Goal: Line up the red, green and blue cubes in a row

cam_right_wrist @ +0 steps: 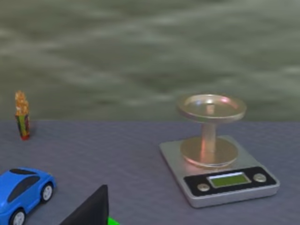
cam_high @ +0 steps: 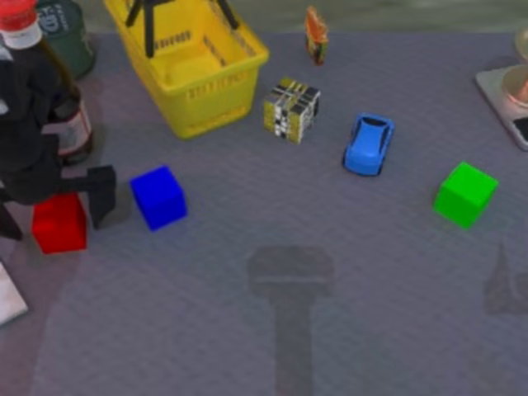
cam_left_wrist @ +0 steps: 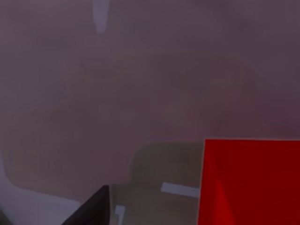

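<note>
Red cube (cam_high: 59, 223) sits at the top view's lower left, between the spread fingers of my left gripper (cam_high: 51, 210). Blue cube (cam_high: 158, 196) lies just right of it; green cube (cam_high: 465, 194) far right. Whether my right gripper (cam_right_wrist: 89, 208) is open, I cannot tell.

Soft, even light falls from above on the table (cam_high: 330, 346), where an arm's blurred shadow (cam_high: 290, 305) stretches up the near middle. The red cube (cam_left_wrist: 248, 183) fills only the lower right corner of a hazy left wrist view; no glare shows.
</note>
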`<action>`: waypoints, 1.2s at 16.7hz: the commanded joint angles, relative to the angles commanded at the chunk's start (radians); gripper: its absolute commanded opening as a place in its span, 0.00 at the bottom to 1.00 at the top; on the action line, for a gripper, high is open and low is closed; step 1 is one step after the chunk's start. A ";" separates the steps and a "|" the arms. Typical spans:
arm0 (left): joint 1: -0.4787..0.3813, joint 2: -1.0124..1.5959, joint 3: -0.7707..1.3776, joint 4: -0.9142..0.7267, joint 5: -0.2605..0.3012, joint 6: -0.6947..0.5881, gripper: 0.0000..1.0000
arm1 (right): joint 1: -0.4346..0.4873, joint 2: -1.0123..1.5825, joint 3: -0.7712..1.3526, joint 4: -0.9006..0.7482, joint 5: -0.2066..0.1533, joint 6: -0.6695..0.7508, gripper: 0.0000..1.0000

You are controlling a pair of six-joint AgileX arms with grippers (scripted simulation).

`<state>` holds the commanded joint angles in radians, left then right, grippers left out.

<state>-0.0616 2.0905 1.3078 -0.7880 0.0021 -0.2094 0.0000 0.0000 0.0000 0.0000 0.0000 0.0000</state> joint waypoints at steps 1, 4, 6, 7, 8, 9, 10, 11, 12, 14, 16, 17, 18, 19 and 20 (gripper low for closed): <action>0.000 0.000 0.000 0.000 0.000 0.000 0.85 | 0.000 0.000 0.000 0.000 0.000 0.000 1.00; 0.000 0.000 0.000 0.000 0.000 0.000 0.62 | 0.000 0.000 0.000 0.000 0.000 0.000 1.00; 0.000 0.000 0.000 0.000 0.000 0.000 0.47 | 0.000 0.000 0.000 0.000 0.000 0.000 1.00; 0.000 0.000 0.000 0.000 0.000 0.000 0.40 | 0.000 0.000 0.000 0.000 0.000 0.000 1.00; 0.000 0.000 0.000 0.000 0.000 0.000 0.32 | 0.000 0.000 0.000 0.000 0.000 0.000 1.00; 0.000 0.000 0.000 0.000 0.000 0.000 0.25 | 0.000 0.000 0.000 0.000 0.000 0.000 1.00; 0.000 0.000 0.000 0.000 0.000 0.000 0.17 | 0.000 0.000 0.000 0.000 0.000 0.000 1.00; 0.000 0.000 0.000 0.000 0.000 0.000 0.10 | 0.000 0.000 0.000 0.000 0.000 0.000 1.00; 0.000 0.000 0.000 0.000 0.000 0.000 0.02 | 0.000 0.000 0.000 0.000 0.000 0.000 1.00; 0.000 0.000 0.000 0.000 0.000 0.000 0.00 | 0.000 0.000 0.000 0.000 0.000 0.000 1.00; 0.000 0.000 0.000 0.000 0.000 0.000 0.00 | 0.000 0.000 0.000 0.000 0.000 0.000 1.00; 0.000 0.000 0.000 0.000 0.000 0.000 0.00 | 0.000 0.000 0.000 0.000 0.000 0.000 1.00; 0.000 0.000 0.000 0.000 0.000 0.000 0.00 | 0.000 0.000 0.000 0.000 0.000 0.000 1.00; 0.000 0.000 0.000 0.000 0.000 0.000 0.00 | 0.000 0.000 0.000 0.000 0.000 0.000 1.00; 0.000 0.000 0.000 0.000 0.000 0.000 0.00 | 0.000 0.000 0.000 0.000 0.000 0.000 1.00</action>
<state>-0.0616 2.0905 1.3078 -0.7880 0.0021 -0.2094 0.0000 0.0000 0.0000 0.0000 0.0000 0.0000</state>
